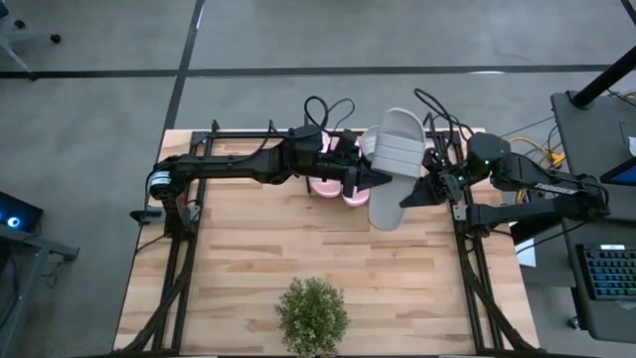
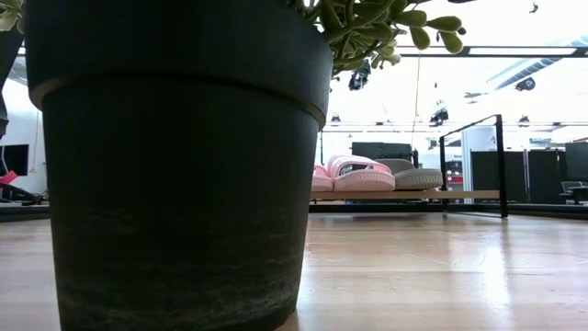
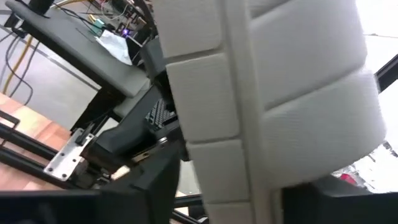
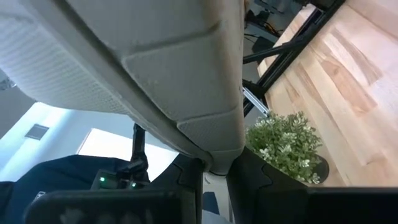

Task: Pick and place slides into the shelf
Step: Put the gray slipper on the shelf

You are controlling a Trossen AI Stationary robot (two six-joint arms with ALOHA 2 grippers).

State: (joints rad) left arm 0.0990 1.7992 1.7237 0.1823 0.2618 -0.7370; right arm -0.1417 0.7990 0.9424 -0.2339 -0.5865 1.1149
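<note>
One light grey slide (image 1: pixel 393 159) is up in the air over the far middle of the table, filling both wrist views. My left gripper (image 1: pixel 376 180) reaches it from the left and my right gripper (image 1: pixel 415 192) from the right; the right is shut on it, the left still closing. The pale pink pair (image 2: pixel 354 175) and the other grey slide (image 2: pixel 413 176) rest sole-down on the low wood shelf (image 2: pixel 459 194). In the high view the pink pair (image 1: pixel 328 185) shows under my left arm. My left gripper is closing on the grey slide's left side edge (image 3: pixel 211 180), the sole running down between its two fingers (image 3: pixel 155 186). It comes roughly level from the table's left. The slide is lifted clear of the table. My right gripper pinches the slide's right side edge (image 4: pixel 217 155) between its two fingers (image 4: pixel 186 180), coming from the table's right, across the slide's length. The slide is lifted clear and tilted, with one end hanging lower toward the table's near side.
A potted plant (image 1: pixel 312 316) stands at the table's near edge; its dark pot (image 2: pixel 175 165) blocks the left half of the low view. Black shelf uprights (image 2: pixel 501 165) rise at the far side. Bare planks lie between the plant and the shelf.
</note>
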